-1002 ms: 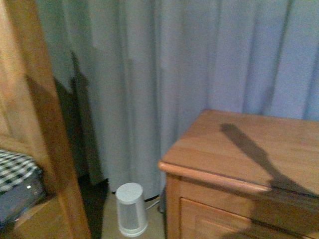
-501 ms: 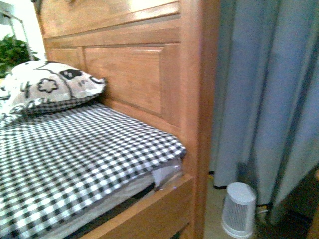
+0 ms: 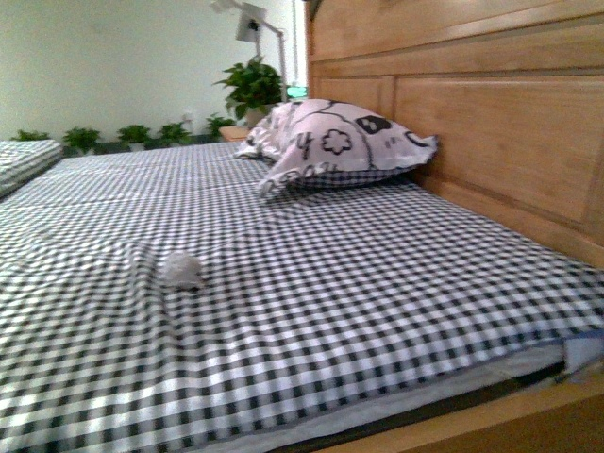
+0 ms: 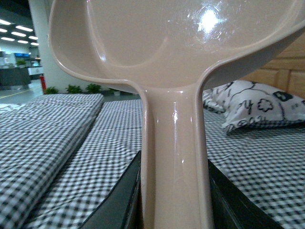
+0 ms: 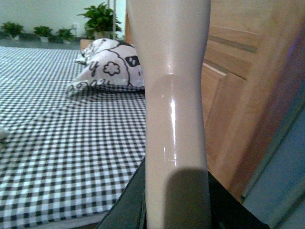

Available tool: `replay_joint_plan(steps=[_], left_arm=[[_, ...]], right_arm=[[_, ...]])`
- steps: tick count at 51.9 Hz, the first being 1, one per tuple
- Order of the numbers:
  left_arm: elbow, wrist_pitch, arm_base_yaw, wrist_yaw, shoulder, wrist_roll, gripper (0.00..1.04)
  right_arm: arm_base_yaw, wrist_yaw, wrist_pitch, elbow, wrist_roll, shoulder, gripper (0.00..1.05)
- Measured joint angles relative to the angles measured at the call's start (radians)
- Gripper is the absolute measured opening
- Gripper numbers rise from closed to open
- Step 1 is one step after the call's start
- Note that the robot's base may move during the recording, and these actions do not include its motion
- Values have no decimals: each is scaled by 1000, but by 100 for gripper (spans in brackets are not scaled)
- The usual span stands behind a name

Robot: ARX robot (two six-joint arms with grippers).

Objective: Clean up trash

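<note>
Your trash (image 3: pixel 181 271) is just sitting on the checked sheet (image 3: pixel 396 283), out in the open toward the left in the front view. It's well apart from the pillow (image 3: pixel 340 142), which leans by the headboard (image 3: pixel 491 132). Your left claw (image 4: pixel 174 200) is clamped on the handle of the pink dustpan (image 4: pixel 167 47). Your right claw (image 5: pixel 176 205) is squeezed tight around the brush handle (image 5: pixel 174 71), with the headboard close beside it.
</note>
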Motion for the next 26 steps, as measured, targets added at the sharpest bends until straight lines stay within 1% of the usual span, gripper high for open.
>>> replay_joint_plan(steps=[5,10,12,13,14,15,16,17,19,20,21,22,23,24,26], left_arm=[[0,0,1,-4,-1,0,28],[4,-16,2,-34,-1,-14,28],[39,-117,-6,-80,12,-29,28],[71,-200,-6,-91,27,-46,28],[103,-276,8,-89,44,-51,28],[118,-313,19,-82,53,-55,28],[147,-383,49,-64,70,-57,28],[158,-413,65,-51,77,-57,28],[188,-513,139,16,103,-56,28],[191,-534,161,27,110,-55,28],[197,-560,205,85,123,-45,28],[199,-569,229,110,130,-39,28],[203,-576,274,158,146,-28,28],[205,-573,317,192,166,-19,28],[213,-549,373,259,201,8,28]], right_arm=[[2,-9,0,0,0,6,18],[3,-14,0,0,-1,6,18],[2,-8,0,0,0,5,18],[2,-7,0,0,0,5,18],[2,-6,0,0,0,5,18],[2,-5,0,0,0,5,18],[2,-4,0,0,0,4,18],[2,-2,0,0,0,4,18],[0,1,0,0,0,3,18],[0,2,0,0,0,3,18],[0,2,0,0,0,2,18],[0,2,0,0,0,2,18],[0,3,0,0,0,2,18],[0,3,0,0,0,2,18],[0,2,0,0,0,2,18]])
